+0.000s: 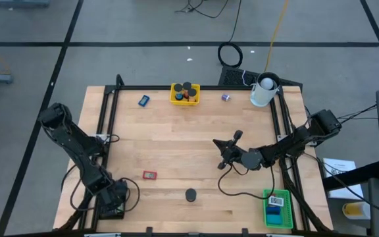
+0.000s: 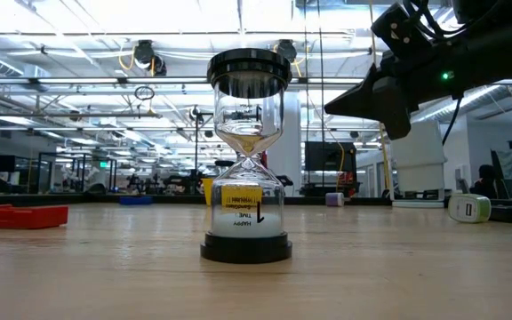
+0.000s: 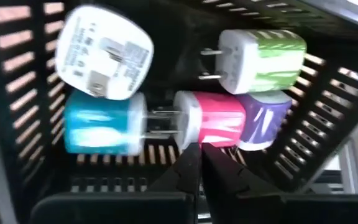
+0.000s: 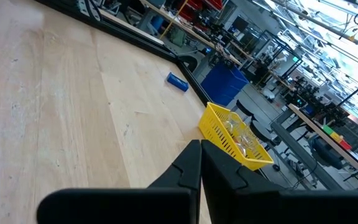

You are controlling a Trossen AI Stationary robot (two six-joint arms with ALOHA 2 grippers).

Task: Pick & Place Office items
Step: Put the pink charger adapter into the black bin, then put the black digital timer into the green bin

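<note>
Chargers are lying in a cluster inside the black mesh tray [image 3: 328, 124] at the table's near left corner: a white charger [image 3: 104, 53] with its prongs showing, a blue charger [image 3: 101, 124] just beside it, a pink charger [image 3: 207, 121] touching a purple charger [image 3: 263, 121], and a green-and-white charger [image 3: 260, 59] next to those. The left gripper [image 3: 199, 165] is hanging directly over this tray with its two fingers pressed together and pinching nothing, its tips pointing at the pink charger.

Out on the open table [image 1: 176, 138], an hourglass [image 2: 248, 156] with black caps is standing upright near the near edge, roughly at its middle. A red item [image 1: 149, 175] is lying flat to the left of it, toward the left edge. A blue item [image 1: 143, 100] is resting near the far edge, left of the yellow mesh tray [image 1: 184, 94], which is holding several dark and orange pieces. A small purple block [image 1: 226, 97] is sitting on the far edge between that tray and the white cup [image 1: 263, 91] in the far right corner. The green mesh tray [image 1: 278, 208] at the near right corner is carrying blue and white pieces.

The right gripper [image 1: 221, 153] is hovering above the table's middle, right of centre, its fingers closed against each other and empty.
</note>
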